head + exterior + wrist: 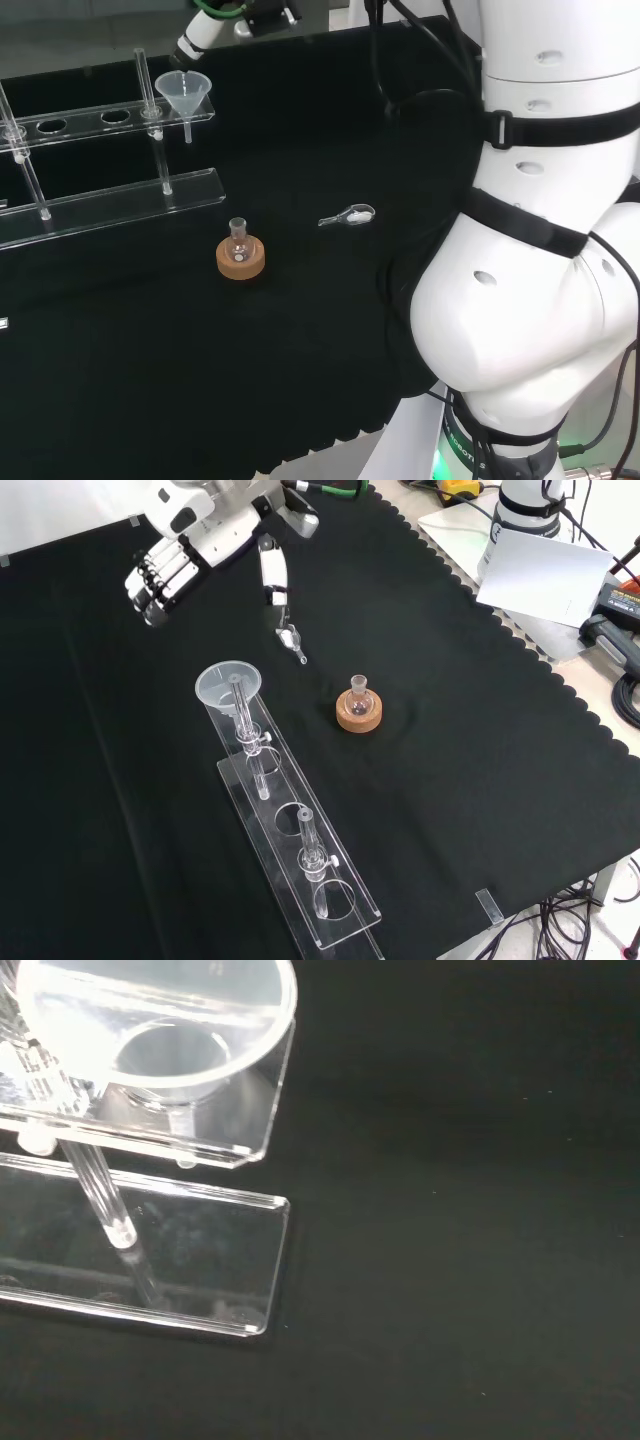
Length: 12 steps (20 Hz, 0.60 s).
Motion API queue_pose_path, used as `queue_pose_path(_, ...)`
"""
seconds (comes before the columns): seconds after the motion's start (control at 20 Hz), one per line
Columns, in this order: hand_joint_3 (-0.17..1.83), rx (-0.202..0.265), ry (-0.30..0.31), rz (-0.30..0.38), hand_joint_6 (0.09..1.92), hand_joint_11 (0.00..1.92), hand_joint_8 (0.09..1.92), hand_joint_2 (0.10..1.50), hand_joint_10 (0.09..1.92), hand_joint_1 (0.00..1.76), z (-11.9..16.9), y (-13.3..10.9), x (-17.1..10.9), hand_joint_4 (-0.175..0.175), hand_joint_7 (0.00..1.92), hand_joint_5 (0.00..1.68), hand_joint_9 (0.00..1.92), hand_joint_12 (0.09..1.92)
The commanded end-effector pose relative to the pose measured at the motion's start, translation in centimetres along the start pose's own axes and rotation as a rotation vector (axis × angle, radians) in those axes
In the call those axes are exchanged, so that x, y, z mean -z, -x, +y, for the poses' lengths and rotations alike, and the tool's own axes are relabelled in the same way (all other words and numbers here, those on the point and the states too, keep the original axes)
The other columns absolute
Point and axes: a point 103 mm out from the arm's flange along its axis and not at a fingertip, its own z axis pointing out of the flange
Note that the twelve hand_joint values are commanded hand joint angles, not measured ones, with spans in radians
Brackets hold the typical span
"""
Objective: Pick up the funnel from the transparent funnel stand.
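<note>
One funnel [229, 683], clear, seated in the end hole of the rack; one transparent funnel stand [345, 922], with two clear upright posts [308, 832] and two open holes [50, 126] plainly visible in the head view; one small glass flask [359, 691]; one cork ring [358, 716] beneath it; one small clear scoop-like piece [348, 215] lying on the black cloth; one hand [160, 572].

Wrist view: I see the clear funnel [160, 1030] seated in the end hole of the transparent funnel stand [200, 1260], cone resting on the upper shelf, stem passing down through it. A clear post joins upper shelf to base plate. Black cloth [470, 1210] lies beneath and beside the stand.
</note>
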Motion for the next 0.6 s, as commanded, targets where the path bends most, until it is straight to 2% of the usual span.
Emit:
queue_pose_path(0.05, 0.06, 0.034, -0.026, -0.002, 0.09, 0.00, 0.09, 0.61, 0.09, 0.55, -0.1, -1.8, -0.5, 0.011, 0.00, 0.00, 0.00, 0.09)
queue_pose_path(0.35, 0.06, 0.048, -0.052, 0.020, 0.09, 0.00, 0.09, 0.61, 0.09, 0.55, 0.6, -3.6, -2.2, 0.009, 0.00, 0.00, 0.00, 0.09)
queue_pose_path(0.6, 0.06, 0.047, -0.079, 0.044, 0.09, 0.01, 0.09, 0.62, 0.09, 0.55, 1.2, -3.6, -3.0, 0.007, 0.00, 0.00, 0.00, 0.09)
